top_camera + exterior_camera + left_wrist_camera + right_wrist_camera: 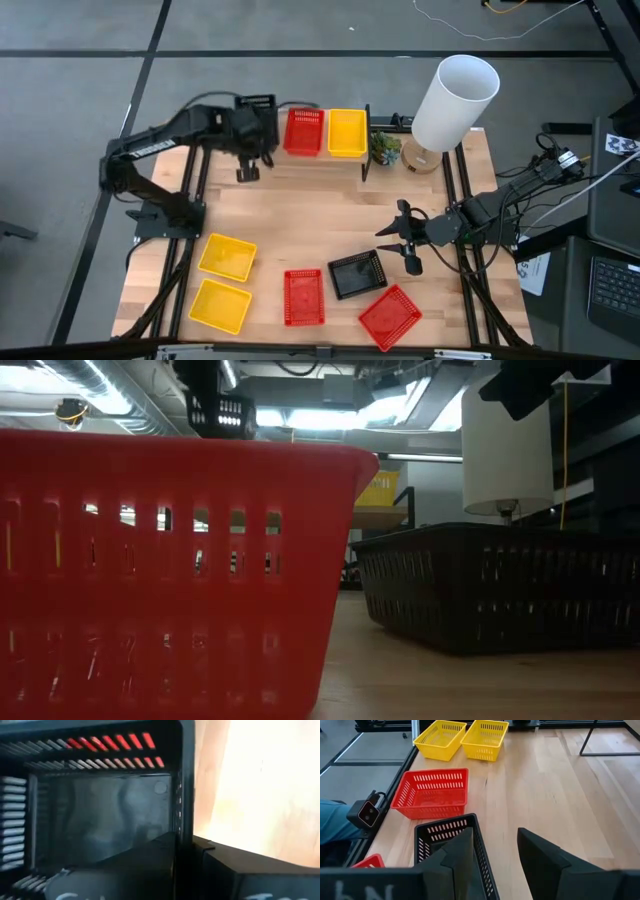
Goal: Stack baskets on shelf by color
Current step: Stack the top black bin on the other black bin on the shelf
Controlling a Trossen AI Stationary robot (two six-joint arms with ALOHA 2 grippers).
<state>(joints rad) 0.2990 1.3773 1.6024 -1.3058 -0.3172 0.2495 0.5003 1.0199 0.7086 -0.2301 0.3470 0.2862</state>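
Note:
My left gripper [192, 845] is shut on a black basket [258, 112] held above the left end of the shelf [326, 158]. A red basket [303, 132] and a yellow basket [347, 132] stand side by side on the shelf. On the table's near half rest two yellow baskets [227, 257] [220, 305], two red baskets [303, 297] [389, 315] and one black basket [357, 273]. My right gripper [495, 845] is open just right of that black basket. Both fingers are beyond the basket's far right corner, with no touch showing. My left gripper pinches one side wall [186, 795] of the black basket, with one finger [150, 857] inside the basket and the other [240, 867] outside. The basket is lifted clear, well above the shelf top in the low view [222, 412], with the red basket showing through its mesh.
A white lamp [455, 100] and a small potted plant [385, 148] stand at the shelf's right end. Bare wood lies in the table's middle [310, 215] between the shelf and the near baskets. A small camera [367, 813] sits at the table's edge.

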